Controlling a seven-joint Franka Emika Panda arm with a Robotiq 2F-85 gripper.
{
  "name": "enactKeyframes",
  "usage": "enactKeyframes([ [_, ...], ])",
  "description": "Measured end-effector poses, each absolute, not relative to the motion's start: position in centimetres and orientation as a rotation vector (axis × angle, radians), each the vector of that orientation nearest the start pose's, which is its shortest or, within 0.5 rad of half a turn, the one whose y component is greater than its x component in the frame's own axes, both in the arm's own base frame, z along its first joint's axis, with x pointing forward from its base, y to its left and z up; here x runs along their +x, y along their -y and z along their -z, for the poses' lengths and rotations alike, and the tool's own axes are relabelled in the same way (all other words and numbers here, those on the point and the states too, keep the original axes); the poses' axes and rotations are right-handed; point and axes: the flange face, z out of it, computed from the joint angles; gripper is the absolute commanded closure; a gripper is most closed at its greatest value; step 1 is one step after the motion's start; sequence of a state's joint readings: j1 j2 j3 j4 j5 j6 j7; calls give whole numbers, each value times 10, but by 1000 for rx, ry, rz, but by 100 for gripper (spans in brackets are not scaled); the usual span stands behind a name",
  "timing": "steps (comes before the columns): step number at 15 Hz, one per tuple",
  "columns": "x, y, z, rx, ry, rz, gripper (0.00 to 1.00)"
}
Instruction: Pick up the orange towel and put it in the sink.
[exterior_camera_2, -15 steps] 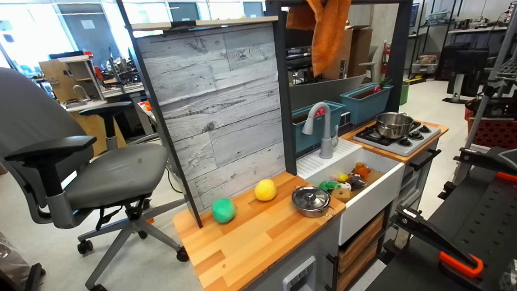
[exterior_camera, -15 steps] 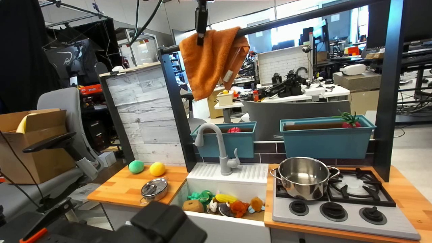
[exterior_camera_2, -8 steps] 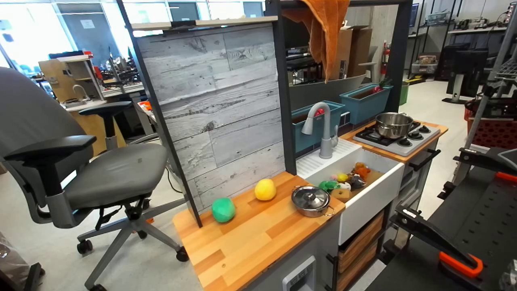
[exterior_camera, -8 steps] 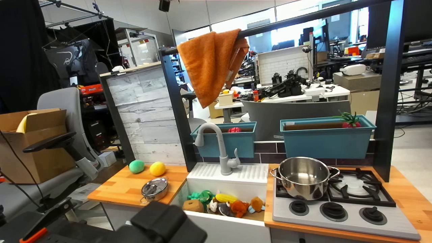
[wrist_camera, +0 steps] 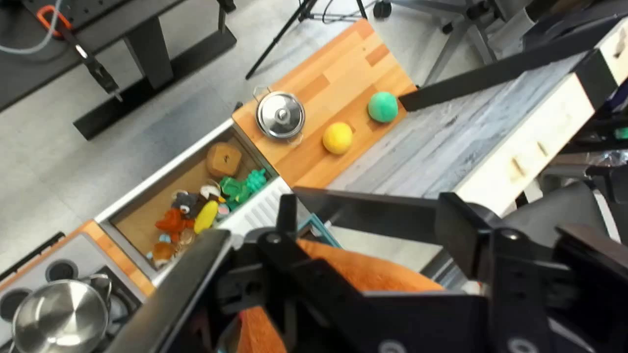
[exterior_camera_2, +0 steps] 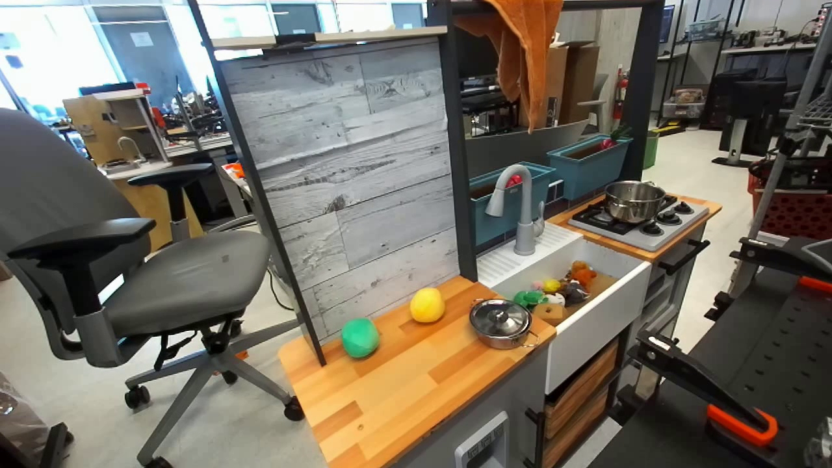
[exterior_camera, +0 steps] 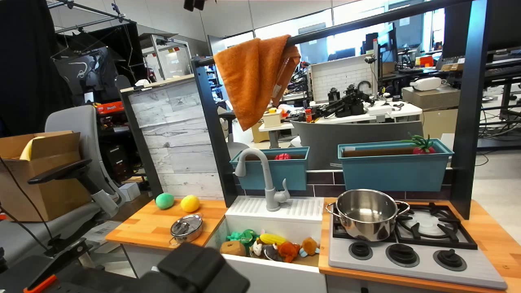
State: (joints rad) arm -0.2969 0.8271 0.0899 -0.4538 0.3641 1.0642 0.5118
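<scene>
The orange towel (exterior_camera: 246, 81) hangs over the dark overhead bar, its folds drooping above the sink side. It also shows in an exterior view (exterior_camera_2: 528, 58) and low in the wrist view (wrist_camera: 363, 269). The white sink (exterior_camera: 272, 224) has a grey gooseneck faucet (exterior_camera: 266, 175) and holds several toys; it also shows in an exterior view (exterior_camera_2: 598, 331) and in the wrist view (wrist_camera: 164, 170). My gripper (wrist_camera: 371, 220) is open, with nothing between its fingertips. Its fingertips (exterior_camera: 193, 5) show at the top edge, up and left of the towel and apart from it.
The dark bar (exterior_camera: 366, 23) and post (exterior_camera: 213, 134) frame the space above the sink. Teal tubs (exterior_camera: 392, 171) stand behind. A steel pot (exterior_camera: 366, 215) stands on the stove. A lidded pot (exterior_camera: 187, 228), yellow ball (exterior_camera: 190, 203) and green ball (exterior_camera: 164, 201) are on the wooden counter.
One second ago my gripper was at the towel's top left part. It has since moved up and left off it, and its fingers have spread. The towel now hangs lower on the bar.
</scene>
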Motion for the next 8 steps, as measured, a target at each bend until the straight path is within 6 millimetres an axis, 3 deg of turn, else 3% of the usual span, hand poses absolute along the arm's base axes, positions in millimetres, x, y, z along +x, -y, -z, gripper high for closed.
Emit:
enactKeyframes([
  [4,707,131,-557,-2670,-834,-156,0],
  [8,722,136,-533,-2695,-878,-113,0],
])
